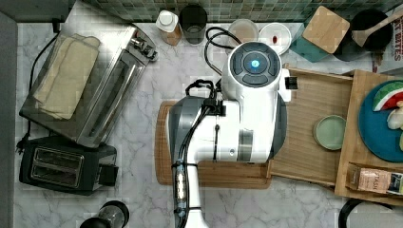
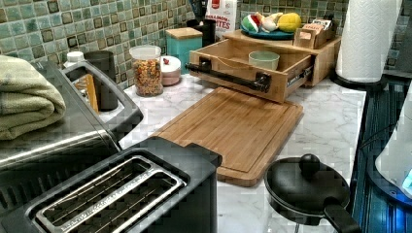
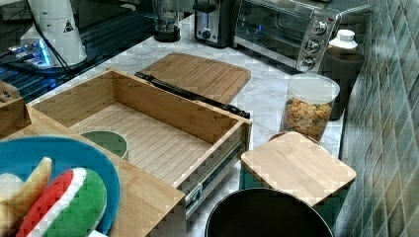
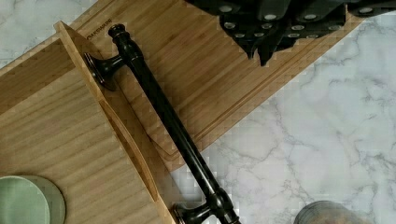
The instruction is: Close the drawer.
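Observation:
The light-wood drawer [image 1: 304, 95] [image 2: 228, 65] [image 3: 163, 106] [image 4: 51, 126] stands pulled far out of its wooden cabinet [image 1: 354, 142]. A long black bar handle [image 2: 228, 77] [image 3: 192, 94] [image 4: 163, 112] runs across its front face. Inside sits a pale green bowl [image 1: 329, 132] [image 2: 264, 59] [image 3: 106, 142]. In the wrist view my black gripper [image 4: 261, 51] hangs shut and empty over the cutting board [image 4: 205, 70], in front of the handle and apart from it. In the top view my white arm [image 1: 252, 95] covers the drawer's front.
The grooved cutting board [image 1: 164, 142] [image 2: 233, 126] lies right in front of the drawer. A toaster oven [image 1: 90, 95], a toaster [image 1: 62, 164], a cereal jar [image 2: 146, 70], a coffee press with a black lid [image 2: 306, 187] and a paper towel roll [image 2: 367, 39] ring the marble counter.

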Motion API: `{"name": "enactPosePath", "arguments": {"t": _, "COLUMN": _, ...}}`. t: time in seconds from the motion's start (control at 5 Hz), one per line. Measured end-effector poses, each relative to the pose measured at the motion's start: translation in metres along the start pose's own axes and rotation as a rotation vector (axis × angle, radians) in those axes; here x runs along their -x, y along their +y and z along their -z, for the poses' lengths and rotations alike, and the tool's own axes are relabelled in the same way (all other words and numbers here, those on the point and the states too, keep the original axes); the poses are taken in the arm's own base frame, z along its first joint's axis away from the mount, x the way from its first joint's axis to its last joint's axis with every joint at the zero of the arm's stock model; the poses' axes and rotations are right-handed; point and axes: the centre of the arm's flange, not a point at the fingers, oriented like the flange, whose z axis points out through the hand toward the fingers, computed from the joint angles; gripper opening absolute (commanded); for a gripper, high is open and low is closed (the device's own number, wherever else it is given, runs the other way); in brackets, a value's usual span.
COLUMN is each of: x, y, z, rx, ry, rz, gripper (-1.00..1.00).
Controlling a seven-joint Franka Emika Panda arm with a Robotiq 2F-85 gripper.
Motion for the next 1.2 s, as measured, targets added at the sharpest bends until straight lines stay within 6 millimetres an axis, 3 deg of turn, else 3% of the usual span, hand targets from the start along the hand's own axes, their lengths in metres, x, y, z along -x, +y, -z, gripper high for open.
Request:
{"name": "enactPosePath", "arguments": {"t": 0.6, "x": -0.005, "y": -0.002, "z": -0.019, "rx": 0.022, "ry": -0.019, "rz": 0.013, "gripper": -1.00}}
{"name": "enactPosePath", "arguments": {"t": 0.8, "x": -0.020, "y": -0.010, "z": -0.047, "rx": 0.049, "ry": -0.005, "rz": 0.120, "gripper": -1.00}}
{"name": "enactPosePath", "arguments": {"t": 1.2, "x": -0.037, "y": -0.024, "z": -0.131, "rx": 0.114, "ry": -0.099, "rz": 0.199, "gripper": -1.00}}
